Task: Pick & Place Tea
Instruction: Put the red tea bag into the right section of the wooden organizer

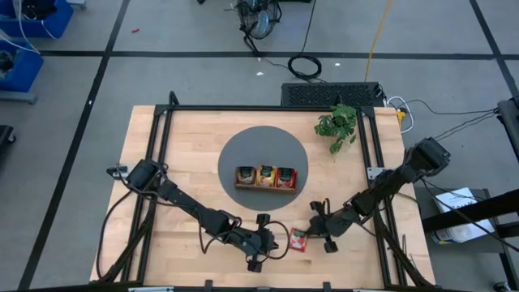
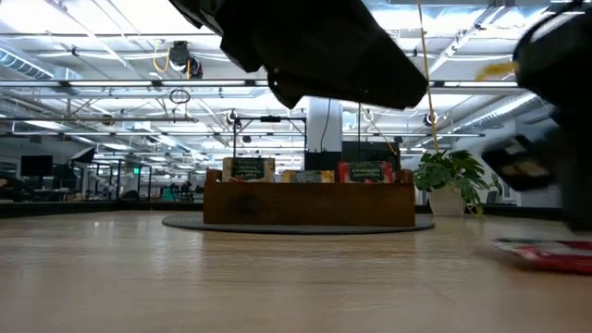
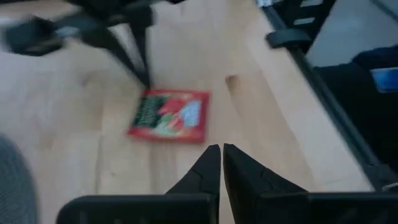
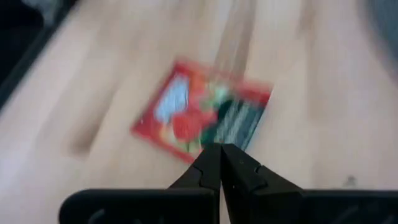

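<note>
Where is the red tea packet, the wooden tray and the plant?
red tea packet (image 3: 169, 116), left wrist view, middle of its face.
wooden tray (image 2: 308, 204), low view, front wall.
plant (image 1: 337, 125), high view, leaves.

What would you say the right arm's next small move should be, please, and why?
Probably open the jaws before descending. The red tea packet lies flat on the table, free of both grippers, and the right gripper hovers just over its edge with jaws shut. The left gripper sits nearby, also shut.
</note>
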`<control>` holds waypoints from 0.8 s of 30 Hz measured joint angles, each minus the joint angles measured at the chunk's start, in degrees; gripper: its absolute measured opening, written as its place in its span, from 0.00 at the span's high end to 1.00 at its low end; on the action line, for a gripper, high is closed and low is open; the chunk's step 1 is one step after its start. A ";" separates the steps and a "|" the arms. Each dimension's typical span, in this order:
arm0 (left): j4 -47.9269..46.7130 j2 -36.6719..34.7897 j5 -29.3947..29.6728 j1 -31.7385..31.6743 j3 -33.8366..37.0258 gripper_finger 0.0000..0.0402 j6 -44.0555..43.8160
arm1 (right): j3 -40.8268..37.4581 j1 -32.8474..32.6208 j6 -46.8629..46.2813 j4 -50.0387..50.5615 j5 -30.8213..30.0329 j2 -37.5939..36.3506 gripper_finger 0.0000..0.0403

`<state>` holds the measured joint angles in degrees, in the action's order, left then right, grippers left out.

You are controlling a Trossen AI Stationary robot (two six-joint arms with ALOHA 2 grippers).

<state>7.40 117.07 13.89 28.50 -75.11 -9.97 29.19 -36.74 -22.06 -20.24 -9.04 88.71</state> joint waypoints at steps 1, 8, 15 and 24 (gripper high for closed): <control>0.55 0.08 -0.92 -0.04 0.00 0.95 0.19 | 0.01 0.43 0.50 -0.49 -1.52 -0.83 1.00; 3.77 1.52 -2.40 -0.82 -0.11 0.99 -0.22 | 0.11 1.88 1.43 -3.66 -1.53 -3.95 1.00; 7.44 8.15 -5.01 -0.73 -3.71 0.98 3.45 | 0.15 1.91 -1.54 -2.87 -1.42 -4.15 1.00; 1.53 13.64 -5.78 -2.70 -11.15 0.96 1.42 | 0.13 1.40 -7.64 7.37 -1.62 -4.15 1.00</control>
<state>8.93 130.71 8.11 25.80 -86.26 -8.55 29.32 -35.33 -29.69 -12.87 -10.66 84.55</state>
